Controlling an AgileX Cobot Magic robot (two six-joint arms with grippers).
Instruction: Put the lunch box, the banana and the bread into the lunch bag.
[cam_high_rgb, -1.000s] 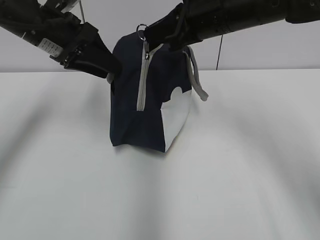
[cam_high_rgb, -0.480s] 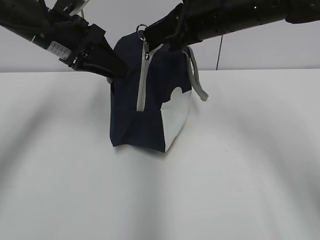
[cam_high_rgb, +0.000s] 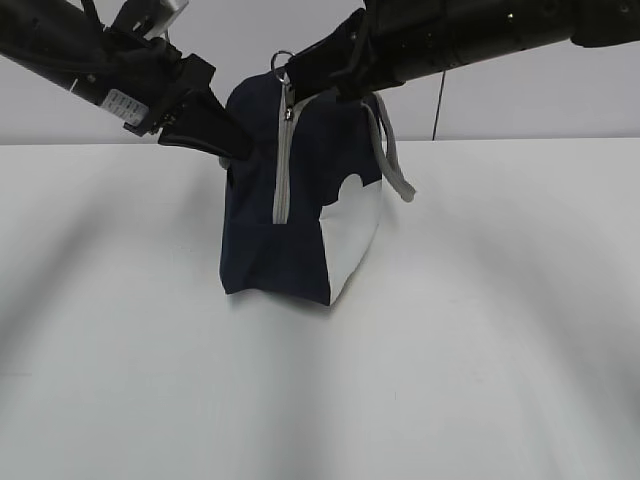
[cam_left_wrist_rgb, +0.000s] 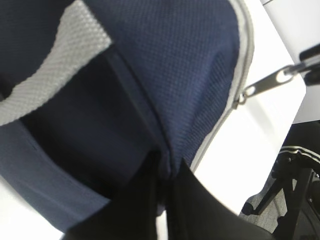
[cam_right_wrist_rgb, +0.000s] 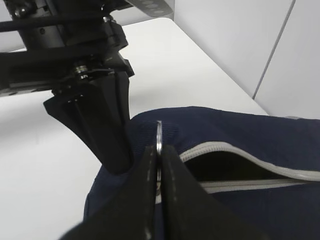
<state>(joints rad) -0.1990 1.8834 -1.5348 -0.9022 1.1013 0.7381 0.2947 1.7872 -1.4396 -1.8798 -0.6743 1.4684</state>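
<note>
The dark navy lunch bag (cam_high_rgb: 290, 230) with a white lower side panel stands upright in the middle of the white table (cam_high_rgb: 480, 330). My left gripper (cam_high_rgb: 238, 150) is shut on a fold of the bag's fabric (cam_left_wrist_rgb: 167, 167) at its upper left edge. My right gripper (cam_high_rgb: 295, 72) is shut on the zipper's ring pull (cam_right_wrist_rgb: 159, 136) at the top of the bag. The grey zipper (cam_high_rgb: 283, 160) runs down the front, and its top part gapes open (cam_right_wrist_rgb: 235, 167). The lunch box, the banana and the bread are out of view.
A grey strap handle (cam_high_rgb: 392, 150) hangs off the bag's right side. A pale wall (cam_high_rgb: 520, 100) rises behind the table. Both dark arms reach in from the upper corners.
My left gripper has moved slightly right, closing onto the bag's upper left edge. The bag's top has shifted slightly. My right gripper stays on the ring pull.
</note>
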